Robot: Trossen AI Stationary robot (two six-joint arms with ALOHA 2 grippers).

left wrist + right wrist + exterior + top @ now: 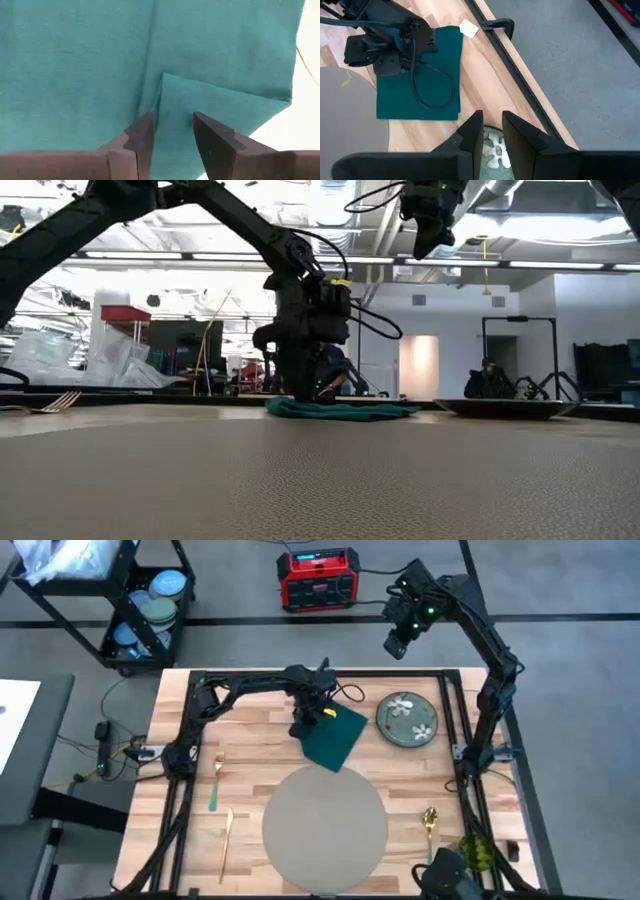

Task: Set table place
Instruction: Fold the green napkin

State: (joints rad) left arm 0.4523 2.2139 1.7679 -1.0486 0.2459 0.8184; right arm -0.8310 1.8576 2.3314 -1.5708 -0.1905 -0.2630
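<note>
The round grey placemat [325,825] lies on the wooden table [250,740] near its front edge. Behind it a dark green napkin [338,740] lies flat, a folded corner uppermost [210,100]. My left gripper [303,730] stands open on the napkin's left part, pointing down [300,392]. A grey-green flowered plate [407,720] rests to the napkin's right. My right gripper [398,640] hangs high above the table's far edge, its fingers a narrow gap apart and holding nothing; the plate [492,147] shows below it. My left gripper comes at the napkin from above, pointing down. Its two fingertips [145,132] stand apart on the cloth, one on each side of the folded corner's edge [162,100]. The napkin lies on the table. Whether any cloth is caught between the fingers, I cannot tell.
A gold fork with a teal handle [215,780] and a gold knife [227,843] lie left of the placemat, a gold spoon [428,822] to its right. A black cart of dishes [150,610] and a red power unit [318,578] stand beyond the far edge.
</note>
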